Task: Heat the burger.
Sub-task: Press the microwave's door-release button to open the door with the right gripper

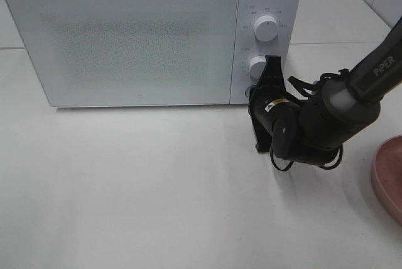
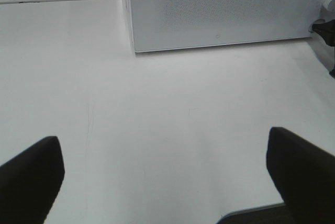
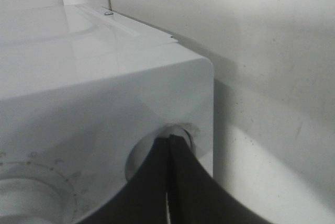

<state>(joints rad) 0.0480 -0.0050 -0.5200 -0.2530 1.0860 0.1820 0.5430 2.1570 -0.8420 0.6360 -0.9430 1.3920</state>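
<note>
The burger is not in any view. The white microwave stands at the back of the table with its door closed. My right gripper is shut, its black fingertips against the lower knob on the control panel, below the upper knob. In the right wrist view the two fingers meet in a thin seam at that round knob. My left gripper is open over bare table in front of the microwave, with nothing between its fingers; it does not show in the high view.
A round pink plate pokes in at the right edge of the table. The white tabletop stretches in front of the microwave. A tiled wall stands behind and to the right.
</note>
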